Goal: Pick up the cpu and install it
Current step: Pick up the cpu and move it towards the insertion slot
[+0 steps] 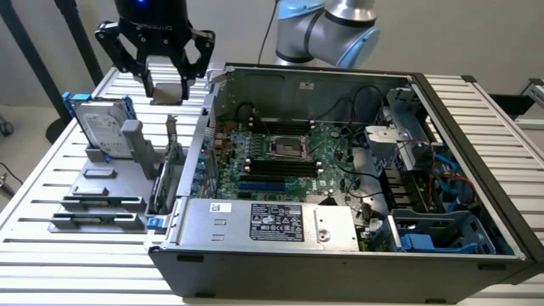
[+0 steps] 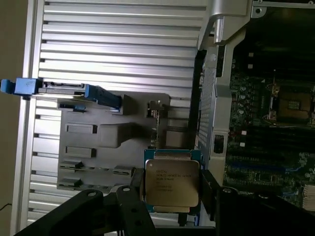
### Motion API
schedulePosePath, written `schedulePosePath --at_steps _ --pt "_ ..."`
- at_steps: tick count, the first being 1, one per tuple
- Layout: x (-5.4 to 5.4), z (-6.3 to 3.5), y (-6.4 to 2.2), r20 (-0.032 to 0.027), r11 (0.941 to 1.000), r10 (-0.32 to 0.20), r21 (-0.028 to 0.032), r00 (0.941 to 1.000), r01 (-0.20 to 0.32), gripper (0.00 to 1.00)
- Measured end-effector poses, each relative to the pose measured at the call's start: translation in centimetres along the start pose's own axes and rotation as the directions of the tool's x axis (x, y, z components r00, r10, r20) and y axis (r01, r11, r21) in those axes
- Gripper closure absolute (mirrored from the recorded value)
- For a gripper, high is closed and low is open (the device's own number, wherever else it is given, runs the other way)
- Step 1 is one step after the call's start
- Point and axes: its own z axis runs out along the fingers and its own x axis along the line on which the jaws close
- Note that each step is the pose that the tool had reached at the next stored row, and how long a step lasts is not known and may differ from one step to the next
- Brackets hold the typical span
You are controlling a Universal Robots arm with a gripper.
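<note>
I have the black multi-link hand raised above the slatted aluminium worktop, just off the open case's wall on the exterior view's left. Its fingers are closed on the small flat square cpu with the dull silver metal top; the wrist view shows a black pad against each of two opposite edges, so the chip hangs level, lid facing the camera. Gripping by the edges keeps the pads off the chip's underside, which I judge to be the reason for this hold.

The cpu is therefore in the air, clear of the grey parts fixture beneath it and not yet over the board. That fixture carries the large silver hard drive in a blue frame standing on edge, and long dark memory sticks lying in slots, each part held in its own seat so it can be picked from a known pose.

The open black computer case lies on its side, so the green motherboard faces up. Its square cpu socket sits near the middle, bare and uncovered, well apart from the hand. Task state, my judgement: pick-up done, install pending.
</note>
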Motion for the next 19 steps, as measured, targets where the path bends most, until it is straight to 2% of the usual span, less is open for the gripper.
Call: schedulePosePath --at_steps 10,19 --pt "-4.5 -0.49 -0.26 0.0003 1.0 -0.001 -0.0068 1.0 0.001 0.45" --pt "-8.6 -0.63 -0.32 0.0002 1.0 -0.001 -0.0075 1.0 0.001 0.45"
